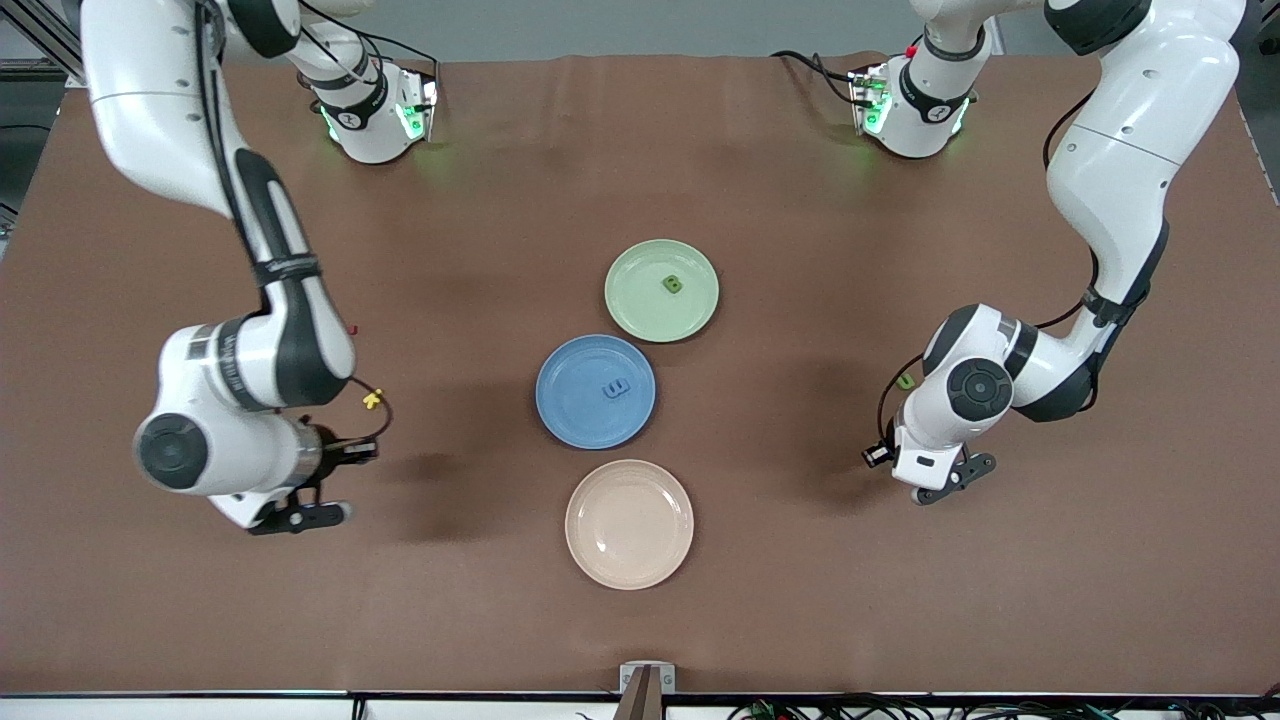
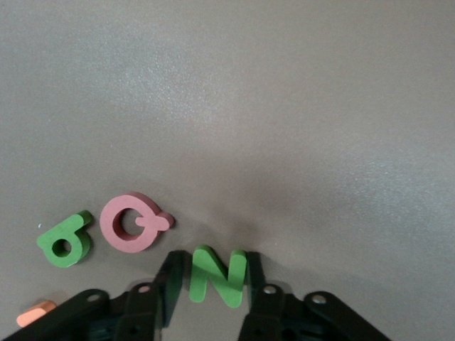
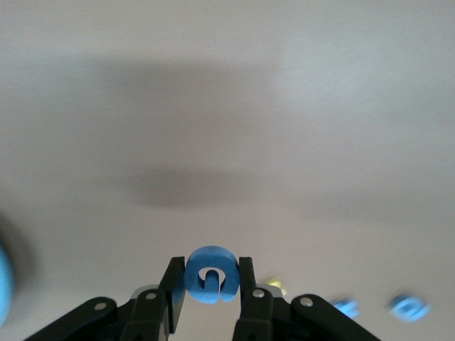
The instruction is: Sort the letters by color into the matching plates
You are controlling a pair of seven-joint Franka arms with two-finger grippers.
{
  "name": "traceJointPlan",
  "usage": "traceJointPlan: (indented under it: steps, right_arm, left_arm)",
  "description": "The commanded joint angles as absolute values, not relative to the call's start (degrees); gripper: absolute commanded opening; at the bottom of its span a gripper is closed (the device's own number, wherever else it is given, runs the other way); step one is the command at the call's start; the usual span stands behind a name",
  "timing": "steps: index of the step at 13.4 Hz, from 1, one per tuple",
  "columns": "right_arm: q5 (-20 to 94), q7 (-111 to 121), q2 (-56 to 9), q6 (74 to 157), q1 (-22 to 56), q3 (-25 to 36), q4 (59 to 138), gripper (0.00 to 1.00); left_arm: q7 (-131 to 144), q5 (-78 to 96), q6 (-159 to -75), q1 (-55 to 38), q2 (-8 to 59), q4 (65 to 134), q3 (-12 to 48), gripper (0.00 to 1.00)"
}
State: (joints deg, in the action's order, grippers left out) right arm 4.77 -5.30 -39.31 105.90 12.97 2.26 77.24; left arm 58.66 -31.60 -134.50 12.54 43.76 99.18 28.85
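Two white, glossy arms with black bands at the joints and dark round caps on the wrist housings. Black cables looped along both, clipped near the elbows. Bases ringed in black, lit by green lamps, each marked with a small black symbol. Left gripper [image 2: 217, 298] and right gripper [image 3: 211, 302] both black, with slim matte fingers [image 2: 165, 284] and pale round screws on the linkages.
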Motion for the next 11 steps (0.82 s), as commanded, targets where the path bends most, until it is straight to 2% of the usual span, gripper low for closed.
traceJointPlan:
  steps: [1, 4, 7, 11]
  right_arm:
    - [5.09, -17.10, -37.62, 105.29, 19.32, 2.64, 78.84, 0.21]
    - [6.06, -24.23, -37.70, 106.26, 25.56, 2.55, 79.37, 0.21]
    - [8.52, -27.59, -37.97, 111.86, 30.48, 2.64, 81.73, 0.21]
    - [8.53, -29.97, -38.41, 122.59, 34.97, 2.64, 87.18, 0.21]
  left_arm:
    - [59.06, -32.61, -134.03, 12.13, 44.47, 98.17, 28.56, 0.11]
    - [59.59, -31.82, -132.63, 12.39, 43.07, 99.14, 30.05, 0.02]
    - [63.79, -31.55, -129.03, 13.18, 40.61, 102.03, 34.79, 0.01]
    - [74.76, -31.55, -128.94, 14.85, 38.50, 106.96, 41.90, 0.00]
